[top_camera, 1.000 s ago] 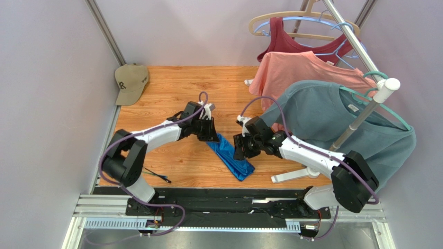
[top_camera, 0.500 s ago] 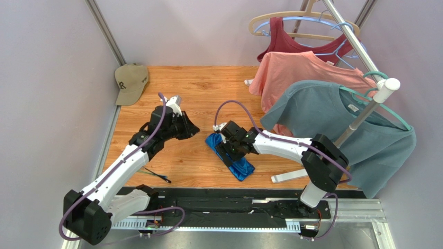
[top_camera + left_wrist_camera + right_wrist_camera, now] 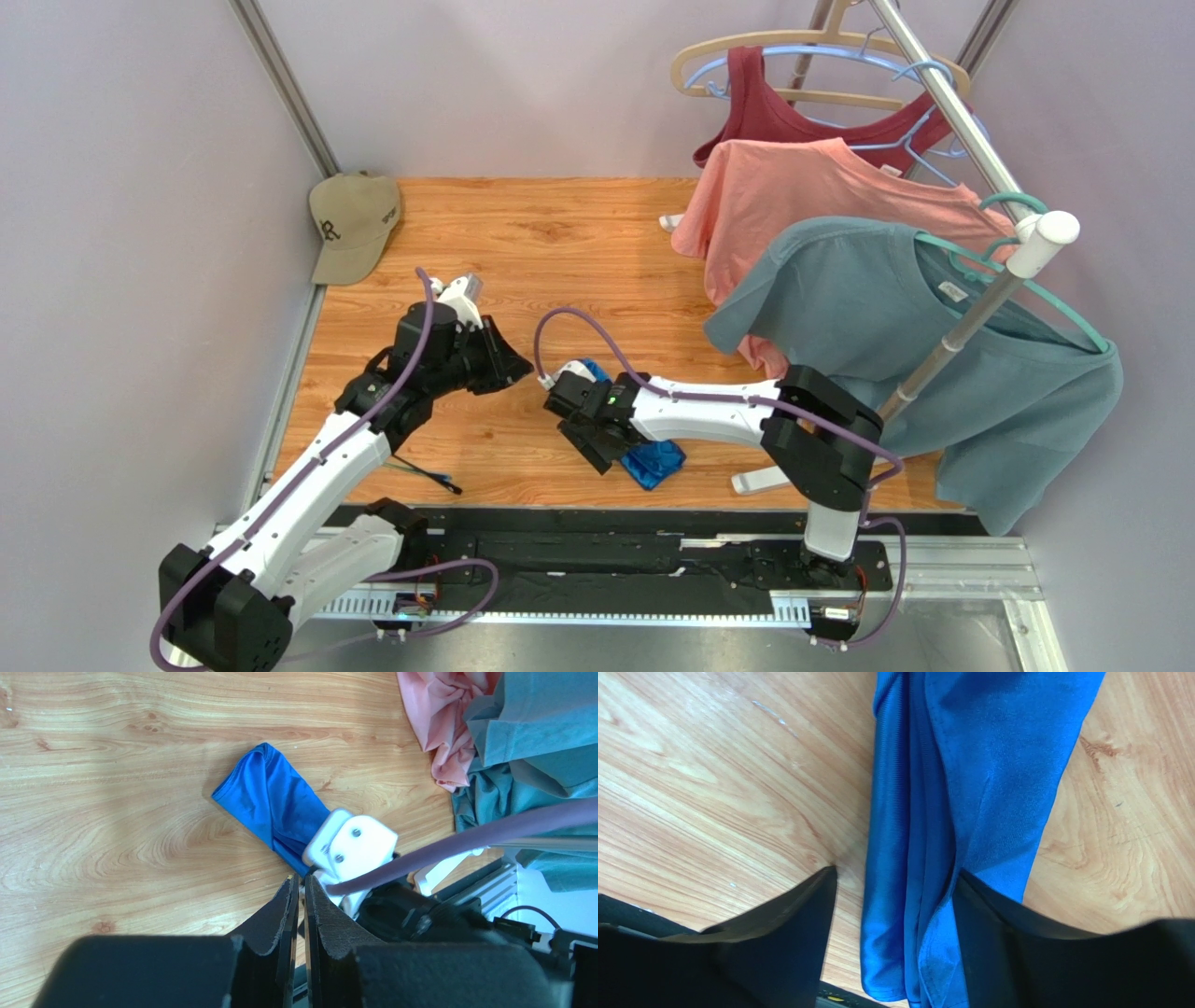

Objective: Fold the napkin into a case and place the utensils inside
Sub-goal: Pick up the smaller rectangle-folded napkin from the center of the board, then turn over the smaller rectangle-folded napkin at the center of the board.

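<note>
the top external view shows the napkin (image 3: pixel 654 462) folded into a narrow strip on the wooden table (image 3: pixel 561 231). it is mostly covered by the right gripper (image 3: pixel 595 437), so only its near end and a small far corner are visible. the right wrist view shows what is hidden there: the right gripper (image 3: pixel 894 875) has its fingers (image 3: pixel 787 931) spread wide, straddling the layered folds of the napkin (image 3: pixel 976 763). whether they press the cloth cannot be told. the left wrist view shows the left gripper (image 3: pixel 300 896) with its fingers drawn nearly together, a thin slit between them and nothing in it, above bare wood and apart from the napkin's far end (image 3: pixel 270 801). only the top external view shows the utensils (image 3: pixel 425 473), lying on the table beside the left arm (image 3: pixel 337 462), well apart from the napkin.
</note>
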{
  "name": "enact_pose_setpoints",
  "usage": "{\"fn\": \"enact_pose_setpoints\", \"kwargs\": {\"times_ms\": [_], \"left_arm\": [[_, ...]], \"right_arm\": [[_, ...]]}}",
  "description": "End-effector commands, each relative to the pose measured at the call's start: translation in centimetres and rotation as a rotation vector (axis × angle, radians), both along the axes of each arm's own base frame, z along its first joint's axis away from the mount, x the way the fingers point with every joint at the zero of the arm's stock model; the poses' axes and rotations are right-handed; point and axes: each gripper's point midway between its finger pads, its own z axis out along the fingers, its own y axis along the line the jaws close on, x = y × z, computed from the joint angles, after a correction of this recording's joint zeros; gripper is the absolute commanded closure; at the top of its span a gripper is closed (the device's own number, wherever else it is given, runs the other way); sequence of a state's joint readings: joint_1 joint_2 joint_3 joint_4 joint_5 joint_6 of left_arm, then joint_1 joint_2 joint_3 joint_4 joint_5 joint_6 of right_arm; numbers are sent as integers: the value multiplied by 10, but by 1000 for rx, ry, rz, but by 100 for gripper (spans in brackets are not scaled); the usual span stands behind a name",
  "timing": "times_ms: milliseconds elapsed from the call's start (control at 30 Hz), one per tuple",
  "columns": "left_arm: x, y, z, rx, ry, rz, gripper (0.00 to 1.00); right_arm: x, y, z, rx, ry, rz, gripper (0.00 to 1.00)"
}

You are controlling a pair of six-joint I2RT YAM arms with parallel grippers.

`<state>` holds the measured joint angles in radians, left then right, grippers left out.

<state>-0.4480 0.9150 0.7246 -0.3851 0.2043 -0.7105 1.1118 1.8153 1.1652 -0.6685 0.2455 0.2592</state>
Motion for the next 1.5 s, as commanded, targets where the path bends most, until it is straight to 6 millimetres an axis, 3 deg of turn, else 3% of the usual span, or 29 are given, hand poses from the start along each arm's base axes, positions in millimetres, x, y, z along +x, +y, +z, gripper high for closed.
{"fn": "enact_pose_setpoints", "kwargs": {"times_ms": [0, 100, 233, 367, 433, 467, 600, 800, 833, 1033, 1133, 1267, 1300, 1333, 1467], "left_arm": [[-4, 0, 5, -21, -5, -6, 85], [-7, 0, 6, -27, -11, -10, 85], [-9, 2, 7, -29, -17, -11, 85], [-11, 2, 13, -38, -32, -16, 85], [-13, 4, 16, -39, -39, -14, 85], [-13, 4, 19, -42, -44, -15, 85], [-16, 6, 24, -42, -50, -16, 85], [-24, 8, 33, -54, -70, -21, 84], [-25, 9, 35, -55, -74, -23, 84], [-30, 11, 41, -58, -86, -30, 84], [-32, 13, 43, -52, -95, -25, 84], [-32, 19, 45, -34, -108, -9, 84], [-32, 20, 46, -32, -110, -3, 83], [-32, 22, 46, -25, -116, 3, 83], [-31, 26, 47, -11, -122, 11, 83]], "right_arm": [[8, -8, -15, -103, -72, -83, 42], [8, -6, -16, -101, -71, -104, 59], [12, -6, -18, -105, -82, -111, 65], [12, -2, -18, -98, -75, -119, 79], [14, 5, -13, -74, -74, -124, 97], [15, 8, -11, -63, -73, -132, 100], [24, 33, 11, 77, -44, -194, 100], [47, 84, 69, 466, 85, -276, 100], [58, 88, 76, 523, 100, -320, 100], [85, 135, 132, 861, 135, -313, 100], [94, 151, 147, 1009, 185, -320, 100], [109, 162, 154, 1248, 310, -380, 100], [110, 166, 141, 1268, 360, -367, 100], [113, 170, 150, 1345, 351, -332, 100], [113, 179, 132, 1425, 390, -299, 100]]}}
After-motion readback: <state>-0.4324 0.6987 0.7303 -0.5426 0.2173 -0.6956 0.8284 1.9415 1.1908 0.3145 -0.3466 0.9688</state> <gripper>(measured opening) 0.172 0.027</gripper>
